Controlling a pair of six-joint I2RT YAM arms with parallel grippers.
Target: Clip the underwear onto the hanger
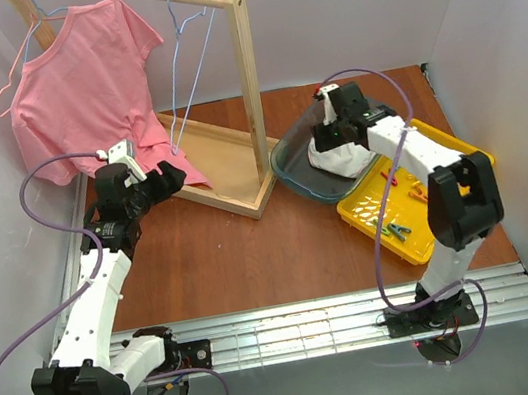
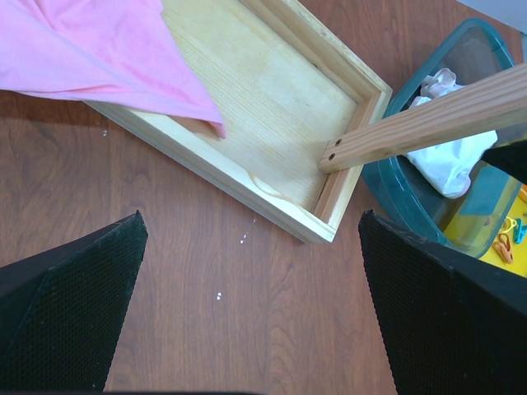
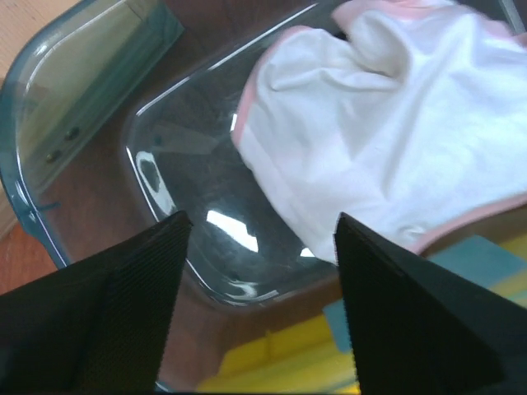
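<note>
underwear (image 3: 387,123) sits crumpled inside the clear teal bin (image 1: 292,172), bunched toward the bin wall that touches the yellow tray (image 1: 368,210) of clothes pegs (image 1: 397,229); not yet picked up

right fingers (image 3: 107,313) spread apart, nothing between them, hanging over the bin's open top; in the right wrist view the cloth lies ahead of the gap and off to the right, bare bin floor straight under the gap; long axis of the bundle looks roughly parallel to the line between the two fingers, pink-trimmed edge nearest the right-hand finger; my read: shift toward that side before descending, otherwise they close on the bin floor

left fingers (image 2: 66,313) also spread and empty, over the worktop (image 2: 206,271) on the far side of the wooden rail stand (image 1: 249,88) from the bin; right arm clearly nearer, so it takes the pick

hanger (image 1: 176,99) hangs on the stand's rail, well apart from the bin, beyond the stand's post; pegs untouched, just beside the bin
</note>
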